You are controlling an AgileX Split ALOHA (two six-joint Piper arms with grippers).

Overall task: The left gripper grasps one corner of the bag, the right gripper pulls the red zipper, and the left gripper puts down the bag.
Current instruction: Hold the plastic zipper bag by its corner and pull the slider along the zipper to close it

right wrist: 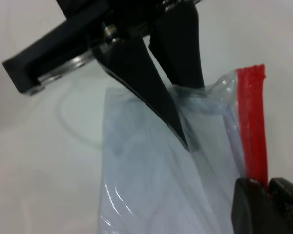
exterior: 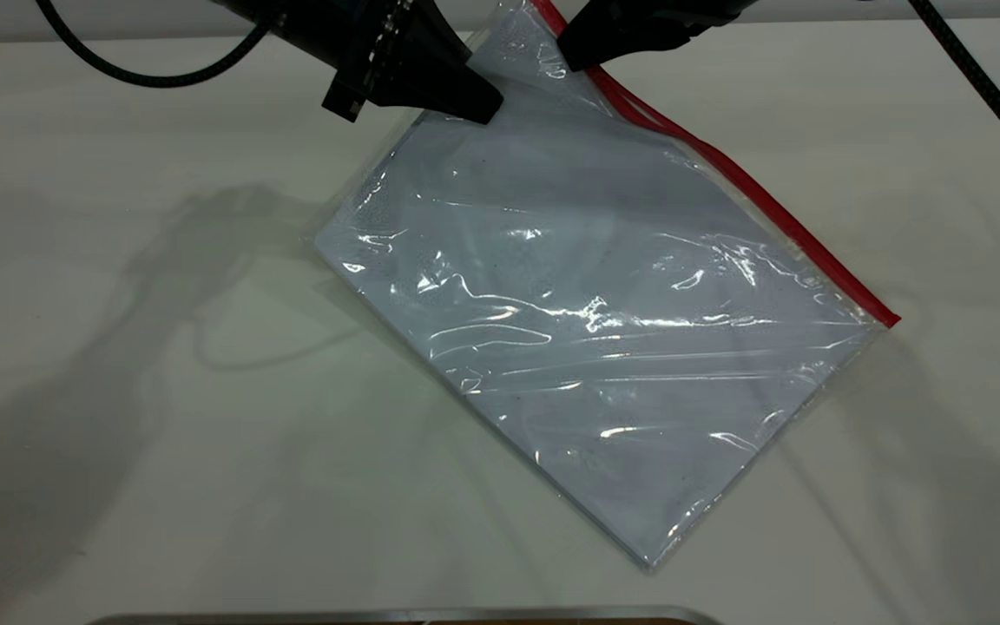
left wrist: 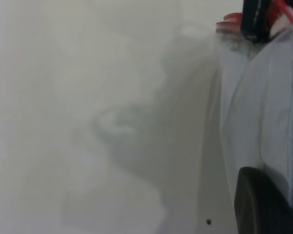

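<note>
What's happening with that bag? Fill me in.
The left gripper is shut on the top corner of the bag, holding that end up while the far end rests on the table. The right gripper sits at the red zipper close to that held corner, its fingers either side of the strip in the right wrist view. The zipper has a small gap just below the right gripper.

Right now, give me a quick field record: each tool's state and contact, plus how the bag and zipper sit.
left tool: shut on the bag's upper corner
right tool: closed around the red zipper near that same corner
bag: clear pouch with white paper inside, upper end lifted, lower end on the table
zipper slider: cannot tell
</note>
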